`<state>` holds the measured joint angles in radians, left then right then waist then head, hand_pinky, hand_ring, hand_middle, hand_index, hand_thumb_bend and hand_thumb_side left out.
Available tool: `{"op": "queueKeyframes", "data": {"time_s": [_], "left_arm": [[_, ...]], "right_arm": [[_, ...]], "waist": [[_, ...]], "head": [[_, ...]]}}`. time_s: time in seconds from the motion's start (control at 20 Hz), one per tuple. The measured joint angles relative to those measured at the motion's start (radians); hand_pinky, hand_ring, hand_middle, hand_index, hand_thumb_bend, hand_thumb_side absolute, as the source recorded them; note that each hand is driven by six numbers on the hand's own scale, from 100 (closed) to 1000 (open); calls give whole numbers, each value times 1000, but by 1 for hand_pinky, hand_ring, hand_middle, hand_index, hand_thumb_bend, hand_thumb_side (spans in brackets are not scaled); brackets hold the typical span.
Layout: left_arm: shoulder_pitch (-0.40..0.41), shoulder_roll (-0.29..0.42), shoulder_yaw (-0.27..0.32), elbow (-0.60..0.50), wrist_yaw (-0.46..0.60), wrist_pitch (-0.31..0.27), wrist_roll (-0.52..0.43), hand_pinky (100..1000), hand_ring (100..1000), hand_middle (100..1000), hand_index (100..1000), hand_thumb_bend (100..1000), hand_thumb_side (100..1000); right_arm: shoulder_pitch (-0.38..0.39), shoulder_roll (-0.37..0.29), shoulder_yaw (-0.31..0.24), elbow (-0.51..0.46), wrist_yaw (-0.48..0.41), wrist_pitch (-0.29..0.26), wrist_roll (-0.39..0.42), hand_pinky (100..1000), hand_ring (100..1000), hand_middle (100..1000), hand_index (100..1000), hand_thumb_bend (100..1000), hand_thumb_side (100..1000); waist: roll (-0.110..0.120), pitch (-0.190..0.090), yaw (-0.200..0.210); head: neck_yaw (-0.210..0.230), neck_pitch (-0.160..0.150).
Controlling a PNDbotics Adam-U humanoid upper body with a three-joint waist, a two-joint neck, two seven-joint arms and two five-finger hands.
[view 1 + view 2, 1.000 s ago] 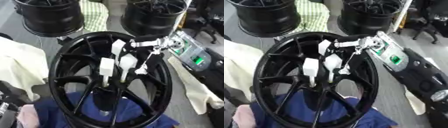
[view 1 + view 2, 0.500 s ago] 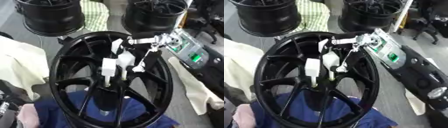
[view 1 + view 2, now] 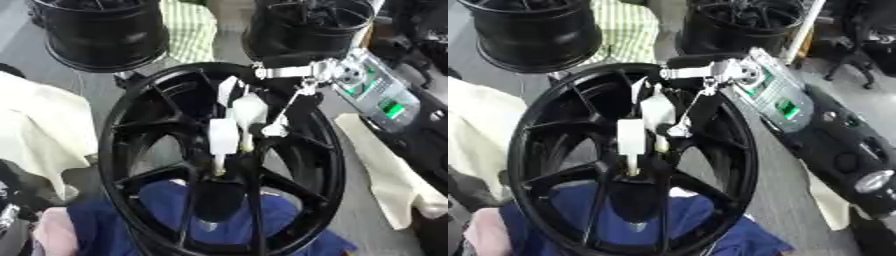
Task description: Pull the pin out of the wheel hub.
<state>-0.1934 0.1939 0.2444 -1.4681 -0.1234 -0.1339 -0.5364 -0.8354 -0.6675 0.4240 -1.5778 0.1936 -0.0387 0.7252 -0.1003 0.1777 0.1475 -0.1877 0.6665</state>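
Pin and hub come first: a large glossy black multi-spoke wheel hub [image 3: 157,145] lies flat, its open face turned toward the camera, with thin spokes running from the outer ring to a dark centre. The pin itself cannot be picked out for certain; three white block-headed pins show at the hub's centre.

The robot's right hand [image 3: 249,112] reaches in from the upper right, over the top of the rim, on a silver-jointed arm with a green-lit panel [image 3: 773,95]. Its silver fingers [image 3: 223,135] slant down toward the middle of the spokes, closing on one white block. Whether they grip the block or only touch it cannot be told. The left hand does not show.

Under the hub's lower part lies a crumpled blue cloth [image 3: 157,210]. Cream-coloured cloth [image 3: 39,130] lies to the left, and another cream strip [image 3: 385,175] on the grey floor to the right. Two more black wheel rims [image 3: 105,30] stand behind, with a green-and-white checked cloth [image 3: 627,30] between them.
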Motion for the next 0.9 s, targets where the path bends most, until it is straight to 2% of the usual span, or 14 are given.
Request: {"op": "queueKeyframes", "data": {"time_s": [0.3, 0.55, 0.7, 0.9], "left_arm": [[8, 0, 0, 0, 0, -1, -1, 595, 484, 537, 740, 100, 622], [20, 1, 6, 1, 0, -1, 0, 595, 484, 537, 740, 100, 624], [29, 2, 12, 1, 0, 0, 3, 595, 484, 537, 740, 100, 624], [39, 10, 21, 1, 0, 2, 12, 595, 484, 537, 740, 100, 624]], "right_arm": [[0, -37, -33, -42, -39, 20, -19, 411, 395, 312, 359, 100, 100], [10, -94, -77, -96, -88, 39, -52, 399, 386, 308, 353, 100, 100], [43, -145, -122, -138, -120, 49, -86, 398, 385, 308, 352, 100, 100], [137, -232, -210, -177, -142, 65, -147, 393, 384, 307, 351, 100, 100]], "waist": [[0, -4, -13], [-2, -18, -32], [-6, -23, -50], [-6, -26, -76]], "head": [[0, 3], [1, 9], [8, 9], [24, 9]]}}
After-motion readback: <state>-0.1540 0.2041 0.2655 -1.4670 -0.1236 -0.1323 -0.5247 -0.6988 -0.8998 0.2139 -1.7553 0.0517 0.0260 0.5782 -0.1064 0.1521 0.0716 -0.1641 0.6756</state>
